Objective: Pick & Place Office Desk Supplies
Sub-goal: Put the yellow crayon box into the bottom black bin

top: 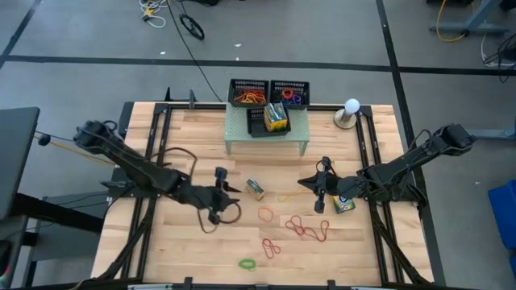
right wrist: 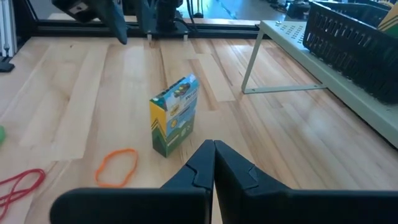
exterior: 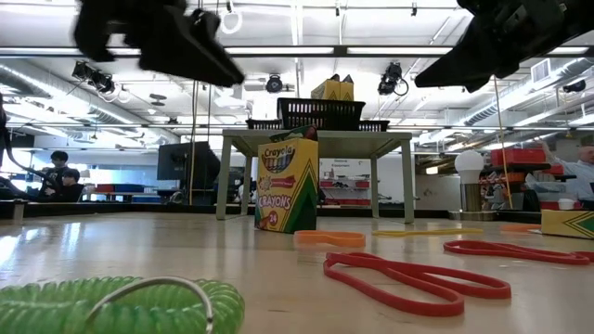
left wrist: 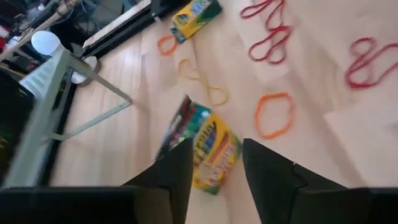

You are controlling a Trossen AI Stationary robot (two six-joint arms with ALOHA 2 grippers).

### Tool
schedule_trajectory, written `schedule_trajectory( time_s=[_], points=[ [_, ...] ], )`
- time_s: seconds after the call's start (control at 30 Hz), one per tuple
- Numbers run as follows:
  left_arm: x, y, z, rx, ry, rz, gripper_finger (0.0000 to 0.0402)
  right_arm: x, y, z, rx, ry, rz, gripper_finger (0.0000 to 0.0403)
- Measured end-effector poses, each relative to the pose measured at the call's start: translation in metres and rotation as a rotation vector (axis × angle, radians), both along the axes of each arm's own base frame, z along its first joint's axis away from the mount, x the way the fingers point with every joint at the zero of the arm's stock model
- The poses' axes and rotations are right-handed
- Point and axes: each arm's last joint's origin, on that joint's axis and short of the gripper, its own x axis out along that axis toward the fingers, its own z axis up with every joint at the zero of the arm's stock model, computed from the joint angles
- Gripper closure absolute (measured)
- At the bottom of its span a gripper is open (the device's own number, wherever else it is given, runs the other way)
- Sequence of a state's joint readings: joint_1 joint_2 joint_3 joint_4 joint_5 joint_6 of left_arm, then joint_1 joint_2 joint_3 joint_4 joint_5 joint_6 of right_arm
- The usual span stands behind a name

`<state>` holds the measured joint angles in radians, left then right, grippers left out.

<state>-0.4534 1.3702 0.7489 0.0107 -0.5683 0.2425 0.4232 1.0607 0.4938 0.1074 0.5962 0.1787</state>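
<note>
left pincer (top: 228, 188): fingers apart, probably clear of upright crayon box (top: 255, 189) | right pincer (top: 321, 187): together, empty

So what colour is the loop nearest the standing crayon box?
Orange; the loop beside the crayon box shows best in the right wrist view.

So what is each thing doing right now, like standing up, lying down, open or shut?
Crayon box in the middle: standing upright on the table, not held.
Crayon box by the right arm: lying flat.
Orange rubber band: lying flat.
Left gripper: open, empty.
Right gripper: shut, empty.
</note>
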Motion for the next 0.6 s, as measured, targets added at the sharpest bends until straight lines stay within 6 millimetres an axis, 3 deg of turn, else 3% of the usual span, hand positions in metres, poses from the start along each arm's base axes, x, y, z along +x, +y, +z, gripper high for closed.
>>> schedule_trajectory(
  time_s=[0.33, 0.5, 0.6],
  points=[
    [-0.060, 0.040, -0.046, -0.297, -0.399, -0.069, 0.0312, 0.011, -0.001, 0.006, 0.121, -0.106, 0.028, 0.0392],
    [-0.091, 0.070, -0.064, -0.402, -0.595, -0.079, 0.0328, 0.038, 0.002, 0.013, 0.211, -0.092, 0.014, 0.0392],
    [-0.091, 0.080, -0.065, -0.411, -0.613, -0.055, 0.0340, 0.059, 0.003, 0.022, 0.230, 0.009, -0.075, 0.0391]
  ],
)
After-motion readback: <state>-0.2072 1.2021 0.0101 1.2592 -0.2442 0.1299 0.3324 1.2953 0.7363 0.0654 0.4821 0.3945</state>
